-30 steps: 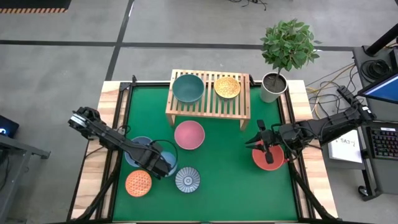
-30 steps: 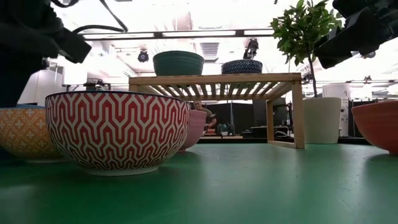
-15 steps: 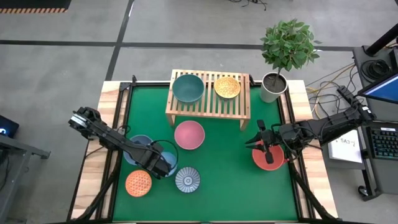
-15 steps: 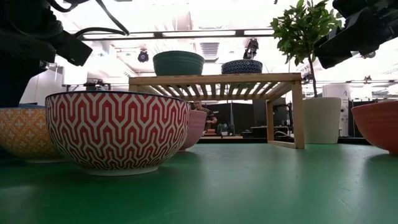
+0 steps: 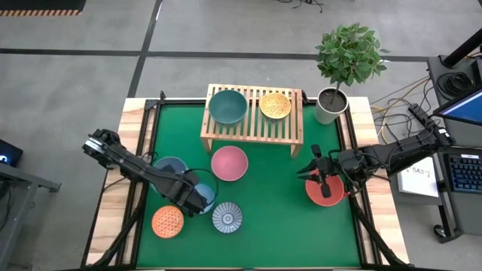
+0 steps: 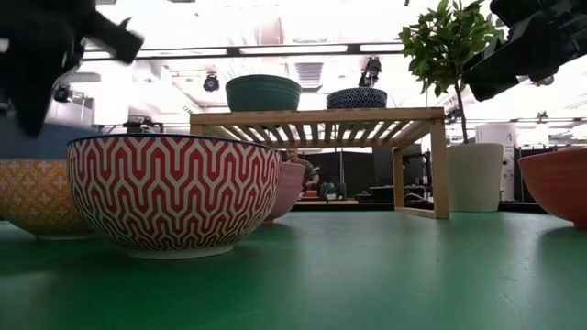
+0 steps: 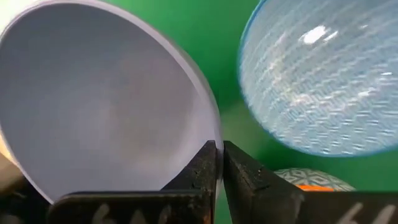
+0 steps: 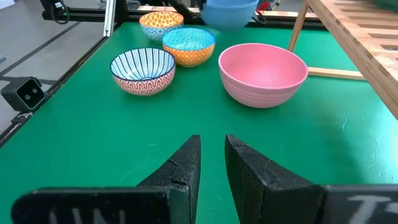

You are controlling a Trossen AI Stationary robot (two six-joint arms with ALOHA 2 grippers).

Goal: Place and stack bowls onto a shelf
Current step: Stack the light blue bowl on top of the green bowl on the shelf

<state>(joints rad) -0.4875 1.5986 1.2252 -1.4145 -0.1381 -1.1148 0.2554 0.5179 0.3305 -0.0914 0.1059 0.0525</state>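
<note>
My left gripper [image 5: 194,199] is shut on the slate-blue bowl [image 5: 168,172], which shows raised and blurred in the right wrist view [image 8: 230,12]. Beside it a light-blue bowl [image 7: 317,74] stands on the green mat. The orange bowl [image 5: 167,221], the grey-white bowl [image 5: 227,217] and the pink bowl [image 5: 229,162] rest on their bases. On the shelf [image 5: 294,124] stand a dark green bowl [image 5: 227,106] and a yellow bowl [image 5: 276,105]. My right gripper [image 8: 211,162] hovers above the red bowl [image 5: 335,197], its fingers slightly apart and empty. My left gripper pinches the slate-blue bowl's rim [image 7: 208,134], one finger inside the bowl and one outside. The fingers come from above, slanting down. The bowl hangs tilted from the hold, its hollow toward the wrist camera, and looks lifted off the mat.
A white pot with a small tree [image 5: 331,104] stands at the mat's far right corner beside the shelf. Bare green mat [image 5: 279,218] lies between the near bowls and the red bowl. Wooden borders run along both sides of the mat.
My left arm has gone up, as the low view shows. The slate-blue bowl has come up with it and shifted a little toward the table's far edge. My right arm has kept still.
</note>
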